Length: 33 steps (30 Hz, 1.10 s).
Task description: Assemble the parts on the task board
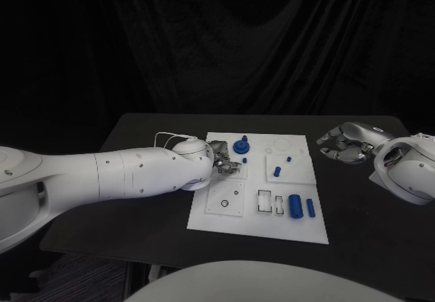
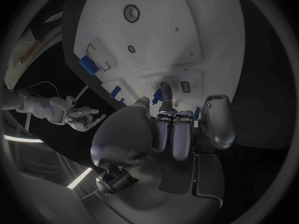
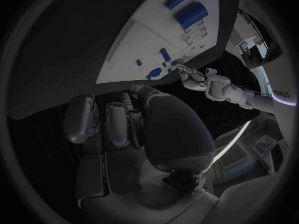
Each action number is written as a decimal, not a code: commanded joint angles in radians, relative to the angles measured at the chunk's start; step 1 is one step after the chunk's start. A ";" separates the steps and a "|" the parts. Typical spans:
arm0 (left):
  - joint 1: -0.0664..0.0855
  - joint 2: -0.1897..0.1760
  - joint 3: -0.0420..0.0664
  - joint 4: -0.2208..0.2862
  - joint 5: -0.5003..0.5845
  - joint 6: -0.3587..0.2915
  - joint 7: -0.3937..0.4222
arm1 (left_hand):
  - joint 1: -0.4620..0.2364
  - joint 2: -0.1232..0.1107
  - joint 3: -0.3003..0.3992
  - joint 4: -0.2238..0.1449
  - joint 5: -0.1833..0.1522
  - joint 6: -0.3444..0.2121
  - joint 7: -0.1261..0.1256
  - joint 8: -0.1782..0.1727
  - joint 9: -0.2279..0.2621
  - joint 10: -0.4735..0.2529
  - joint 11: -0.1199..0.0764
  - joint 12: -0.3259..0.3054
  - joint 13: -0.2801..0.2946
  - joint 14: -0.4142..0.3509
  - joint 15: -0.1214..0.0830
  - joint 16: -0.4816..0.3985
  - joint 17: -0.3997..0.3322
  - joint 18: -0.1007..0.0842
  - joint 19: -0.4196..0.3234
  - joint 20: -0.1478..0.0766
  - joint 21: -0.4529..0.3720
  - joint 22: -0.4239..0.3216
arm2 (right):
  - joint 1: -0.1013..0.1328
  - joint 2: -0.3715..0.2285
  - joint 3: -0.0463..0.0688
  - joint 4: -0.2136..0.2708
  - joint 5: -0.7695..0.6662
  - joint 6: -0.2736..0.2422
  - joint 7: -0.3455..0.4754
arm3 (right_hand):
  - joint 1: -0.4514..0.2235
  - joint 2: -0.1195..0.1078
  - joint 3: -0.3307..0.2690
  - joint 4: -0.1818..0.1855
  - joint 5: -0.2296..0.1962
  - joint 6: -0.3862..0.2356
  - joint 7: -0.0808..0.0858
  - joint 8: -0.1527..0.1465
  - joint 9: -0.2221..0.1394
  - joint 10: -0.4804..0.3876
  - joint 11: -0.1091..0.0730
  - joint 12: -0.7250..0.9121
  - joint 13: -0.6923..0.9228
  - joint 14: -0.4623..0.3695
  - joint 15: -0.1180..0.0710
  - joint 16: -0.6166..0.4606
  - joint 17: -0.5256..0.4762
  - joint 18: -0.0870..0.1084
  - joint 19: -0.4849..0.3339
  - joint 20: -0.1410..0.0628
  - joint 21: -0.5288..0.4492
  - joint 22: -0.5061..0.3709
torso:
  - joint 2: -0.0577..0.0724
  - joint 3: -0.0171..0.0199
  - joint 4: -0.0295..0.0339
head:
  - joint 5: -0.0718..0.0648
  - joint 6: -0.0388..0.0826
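The board (image 1: 258, 226) lies in the middle of the table (image 1: 145, 132), a white plate with its long sides running away from the robot. On it stand and lie the blue parts: a knob (image 1: 241, 146) with a round base near the far left corner, a small peg (image 1: 277, 170) upright in the right half, a tiny piece (image 1: 289, 159) just beyond that peg, and, toward the near right corner, a thick cylinder (image 1: 295, 206) lying beside a thinner one (image 1: 310, 207). Just left of those two are rectangular slots (image 1: 264, 201), and a ring mark (image 1: 224, 202) sits in the near left part.

The left hand (image 1: 225, 165) is over the board's left edge, just near of the knob, its fingers (image 2: 169, 132) bent downward toward the white surface. A small dark or bluish piece shows at the fingertips in the left wrist view, but whether the hand holds it or only hovers above it I cannot tell.

The right hand (image 1: 342, 143) hangs off the board's far right corner, over the black table, apart from every part. Its fingers (image 3: 115, 127) are curled in toward the palm with nothing between them — closed on air.
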 commanded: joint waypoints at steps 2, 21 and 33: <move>-0.002 -0.021 0.001 0.028 -0.002 -0.110 0.083 | 0.016 -0.005 -0.001 0.005 -0.010 0.003 -0.016 0.079 0.117 0.106 -0.013 0.003 0.261 0.104 -0.015 0.003 0.263 -0.001 0.017 -0.012 0.019 0.173 | -0.002 -0.006 0.001 0.004 0.001 -0.015 0.006 | -0.012 0.001 0.006 -0.002 0.005 0.008 0.002 0.000 -0.002 0.002 0.009 -0.003 0.149 0.034 0.008 -0.004 0.001 0.018 -0.005 -0.001 -0.004 0.153 | 0.000 0.0005 -0.0004 | -0.003 0.000; 0.036 -0.110 0.001 0.125 -0.150 -0.186 0.393 | 0.318 -0.075 0.127 -0.074 -0.119 -0.327 0.097 -0.041 0.001 0.106 0.072 0.003 0.261 0.104 0.067 0.003 0.263 -0.012 0.002 0.047 0.054 0.184 | -0.002 -0.015 0.001 0.004 0.001 -0.034 0.022 | -0.013 0.001 0.006 -0.001 0.005 0.009 0.003 0.000 -0.002 0.003 0.010 -0.002 0.151 0.034 0.009 -0.003 0.003 0.018 -0.004 0.000 -0.003 0.153 | -0.001 -0.0013 0.0020 | -0.011 0.000; 0.021 -0.088 0.001 0.063 -0.177 -0.139 0.383 | 0.350 -0.122 0.219 -0.099 -0.111 -0.366 0.121 -0.036 -0.399 0.106 0.098 0.003 0.261 0.104 0.085 0.003 0.263 -0.023 0.031 0.079 0.144 0.202 | -0.002 -0.019 0.001 0.011 0.006 -0.046 0.036 | -0.015 0.001 0.006 -0.001 0.005 0.010 0.003 0.000 -0.002 0.005 0.010 0.000 0.153 0.035 0.009 -0.001 0.005 0.017 -0.003 0.000 0.000 0.154 | 0.004 -0.0014 0.0006 | -0.013 0.000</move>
